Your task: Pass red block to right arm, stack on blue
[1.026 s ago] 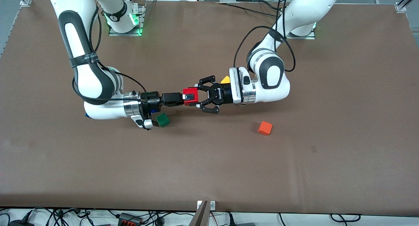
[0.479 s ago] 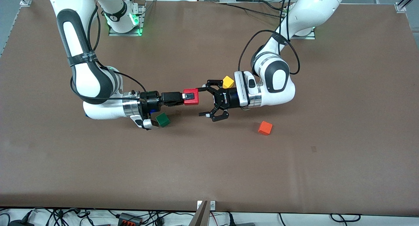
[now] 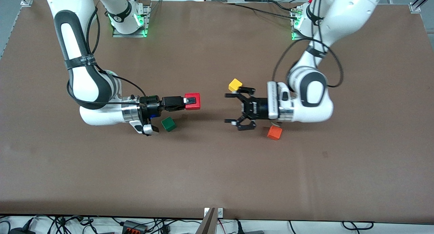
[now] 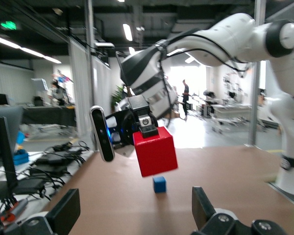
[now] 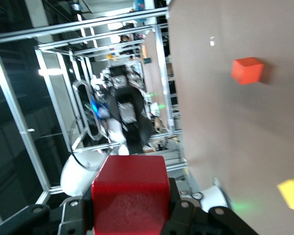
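Right gripper [image 3: 190,101] clamps the red block [image 3: 193,101] between its slim fingers, aloft above the table [image 3: 217,179], with a green cube [image 3: 168,124] just beside and below its wrist. Left gripper [image 3: 234,108] hangs spread wide and empty, well apart, between a yellow cube [image 3: 235,84] and an orange cube [image 3: 274,132]. The blue block [image 4: 159,184] sits on the table under the right arm, hidden from the front camera. The risk ahead: a shallow grip lets the block twist, or an off-centre release topples it from the blue one.

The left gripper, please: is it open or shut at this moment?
Open. The left gripper has its fingers spread wide with nothing between them, over the table between the yellow cube and orange cube.
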